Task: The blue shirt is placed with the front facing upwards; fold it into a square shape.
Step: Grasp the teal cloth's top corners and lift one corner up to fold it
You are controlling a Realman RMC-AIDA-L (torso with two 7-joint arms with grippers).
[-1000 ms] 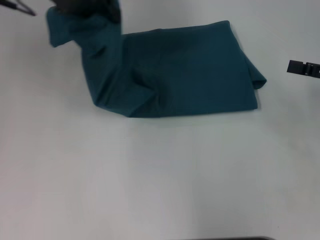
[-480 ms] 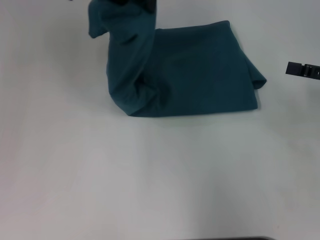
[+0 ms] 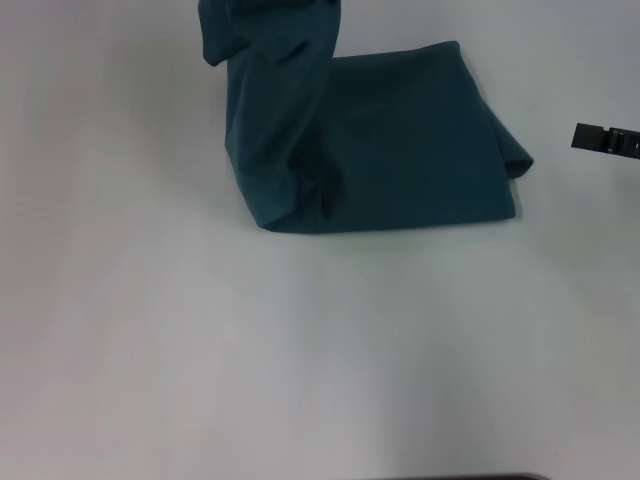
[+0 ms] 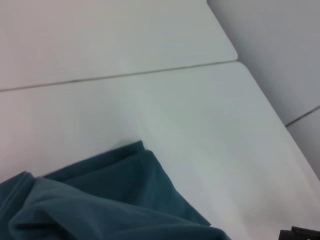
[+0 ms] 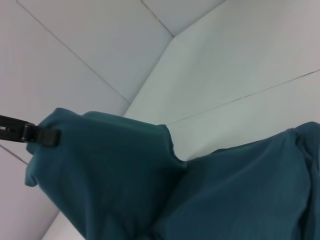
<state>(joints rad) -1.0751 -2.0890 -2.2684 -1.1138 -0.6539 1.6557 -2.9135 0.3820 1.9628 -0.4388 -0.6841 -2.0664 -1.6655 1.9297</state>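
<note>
The blue shirt (image 3: pixel 400 140) lies folded into a band on the white table (image 3: pixel 300 350), plain side up, with no letters showing. Its left end is lifted and hangs as a steep fold (image 3: pixel 275 110) that runs off the head view's top edge. My left gripper is out of the head view; the right wrist view shows it (image 5: pixel 35 135) as a black bar clamped on the raised end of the shirt (image 5: pixel 110 175). Cloth of the shirt (image 4: pixel 100 205) fills the left wrist view's lower part. My right gripper (image 3: pixel 608 138) stays at the right edge, off the shirt.
The white table has a seam (image 4: pixel 125 75) between two panels and a far edge (image 4: pixel 265 95). A small flap of cloth (image 3: pixel 515 160) sticks out at the shirt's right end.
The lifted left end of the shirt has travelled right and higher, over the flat part. My left gripper has left the head view at the top. The right arm has not moved.
</note>
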